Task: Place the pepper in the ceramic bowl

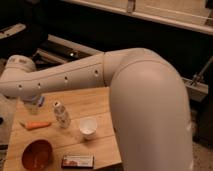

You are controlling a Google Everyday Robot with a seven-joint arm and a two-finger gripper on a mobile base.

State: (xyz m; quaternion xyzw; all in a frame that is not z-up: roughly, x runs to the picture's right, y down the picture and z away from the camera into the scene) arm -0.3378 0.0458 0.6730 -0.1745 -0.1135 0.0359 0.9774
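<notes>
The orange pepper [36,125] lies flat on the left side of the wooden table [85,100], its tip pointing left. In front of it, near the table's front left corner, stands the orange-red ceramic bowl [37,154], with nothing in it. My white arm [65,80] stretches across the back of the table to the left and bends at its joint [15,75] over the far left corner. My gripper is mostly hidden under that end of the arm. Nothing touches the pepper.
A small clear bottle [61,114] stands just right of the pepper. A white cup [88,126] sits mid-table. A flat red-and-white box [78,161] lies at the front edge. A blue pad [36,103] shows partly under the arm. Dark furniture stands behind.
</notes>
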